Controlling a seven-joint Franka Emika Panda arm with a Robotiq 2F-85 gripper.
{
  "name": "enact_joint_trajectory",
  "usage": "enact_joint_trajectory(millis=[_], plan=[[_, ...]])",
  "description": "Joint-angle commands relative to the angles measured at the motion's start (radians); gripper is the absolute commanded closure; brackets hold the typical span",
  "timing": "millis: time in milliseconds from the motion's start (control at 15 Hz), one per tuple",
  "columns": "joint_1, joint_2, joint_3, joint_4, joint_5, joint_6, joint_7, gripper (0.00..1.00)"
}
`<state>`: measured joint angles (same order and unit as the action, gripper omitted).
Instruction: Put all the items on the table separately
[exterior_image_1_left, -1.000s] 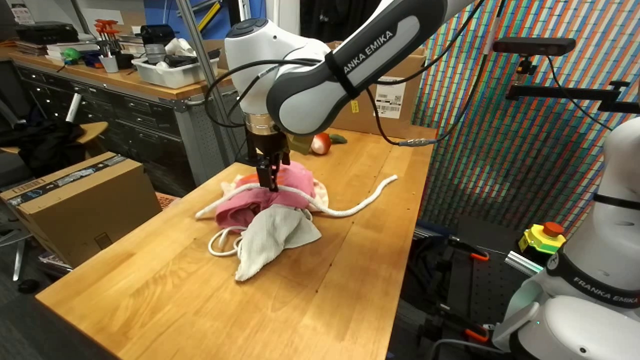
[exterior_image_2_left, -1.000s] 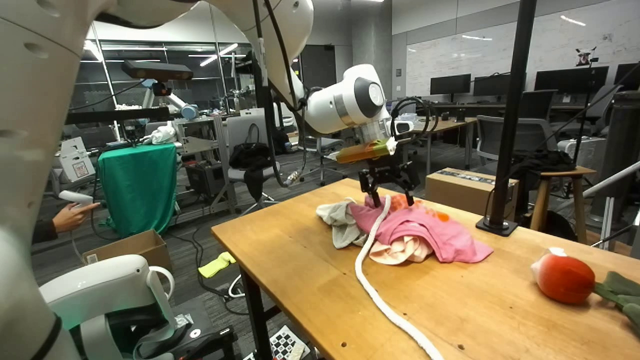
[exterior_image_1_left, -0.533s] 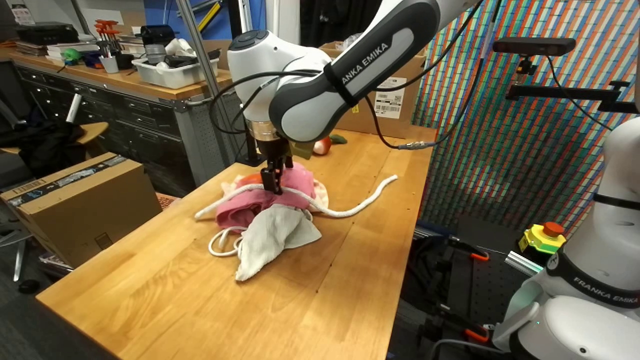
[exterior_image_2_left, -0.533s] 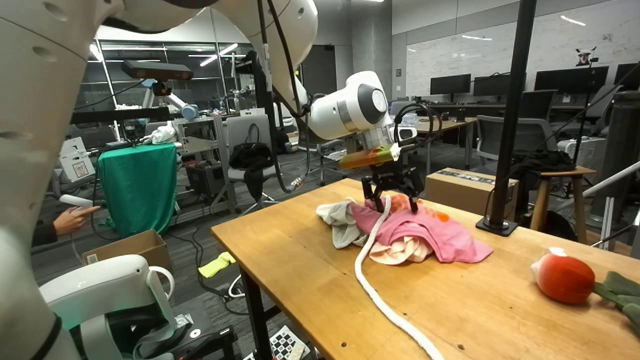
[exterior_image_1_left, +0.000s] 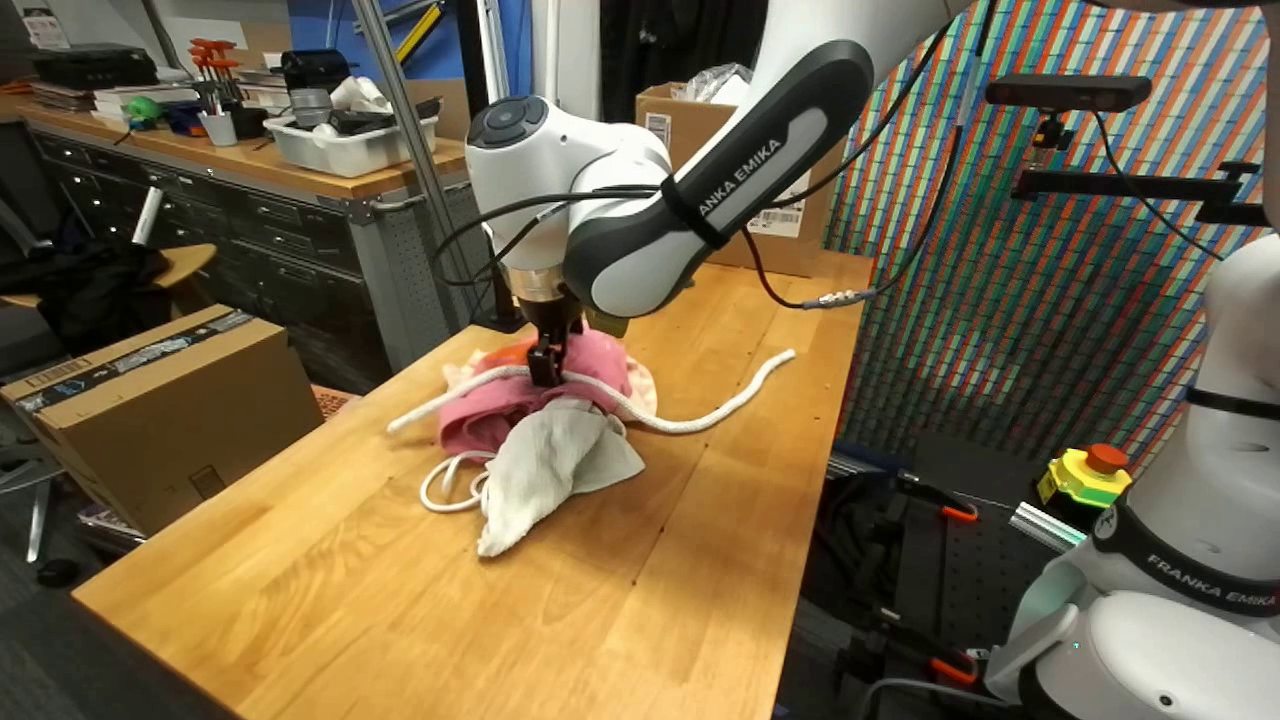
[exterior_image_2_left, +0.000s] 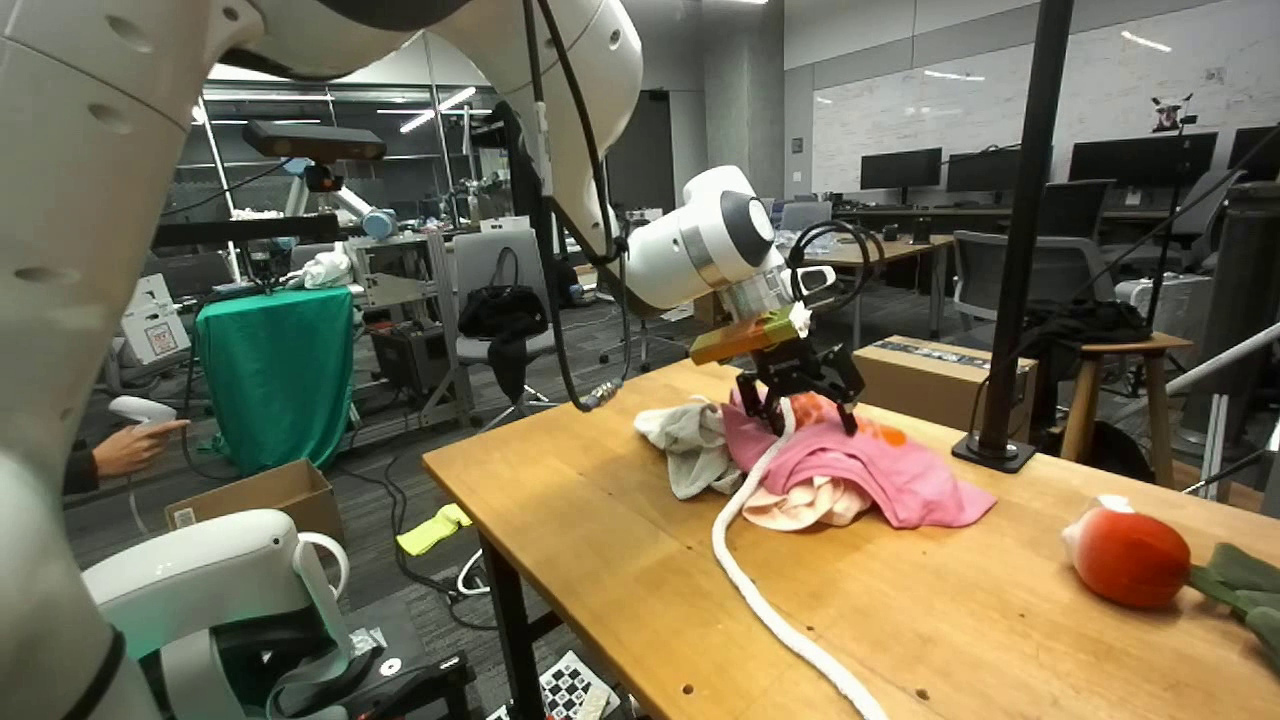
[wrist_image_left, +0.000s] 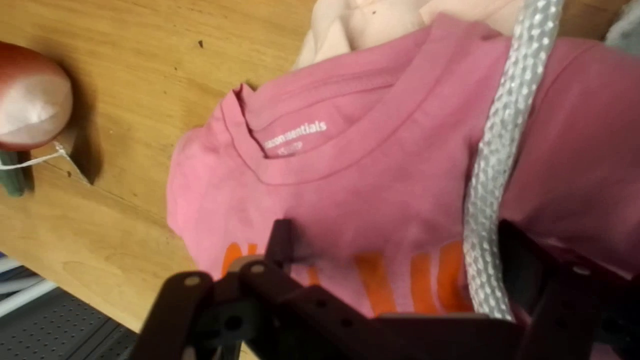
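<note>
Dropping lower over the past second, your gripper (exterior_image_2_left: 812, 420) has reached the pink T-shirt (wrist_image_left: 370, 210); shirt and grey-white cloth (exterior_image_1_left: 550, 475) have shifted slightly. Jaws apart, nothing clamped.

White braided rope (wrist_image_left: 492, 165): draped across the shirt, passing between the jaws, just beside one.
Peach cloth (exterior_image_2_left: 808, 503): partly under the shirt.
Grey-white cloth: at the pile's edge, thin white cord (exterior_image_1_left: 450, 509) looped alongside.
Red plush radish (exterior_image_2_left: 1130, 555): well apart, on the same wooden desk (exterior_image_1_left: 400, 600).

Meaning for you: a grasp looks near; sorting seems barely begun, as only the radish lies alone. Closing here could pinch shirt together with rope.

Markings, collar label (wrist_image_left: 297, 135): "essentials" mostly readable, the word before it blurred, probably "amazon"; line below illegible.
Orange print (wrist_image_left: 376, 280): no word you can make out.
Arm base (exterior_image_1_left: 1200, 570): "FRANKA EMIKA" in full; forearm (exterior_image_1_left: 740, 180), same name, first letters covered.
Cardboard carton (exterior_image_1_left: 692, 125): pale labels, too small for you to read.
</note>
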<state>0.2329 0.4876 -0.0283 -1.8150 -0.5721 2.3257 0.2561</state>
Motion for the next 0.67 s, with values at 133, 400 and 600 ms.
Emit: enact_joint_trajectory(millis=[133,400,600], plan=[[0.018,-0.01,-0.048,-0.008,-0.117,0.047,0.089,0.0],[0.014,-0.025,-0.058,-0.014,-0.181,0.047,0.14,0.0],[0.012,-0.039,-0.059,-0.02,-0.222,0.041,0.175,0.0]])
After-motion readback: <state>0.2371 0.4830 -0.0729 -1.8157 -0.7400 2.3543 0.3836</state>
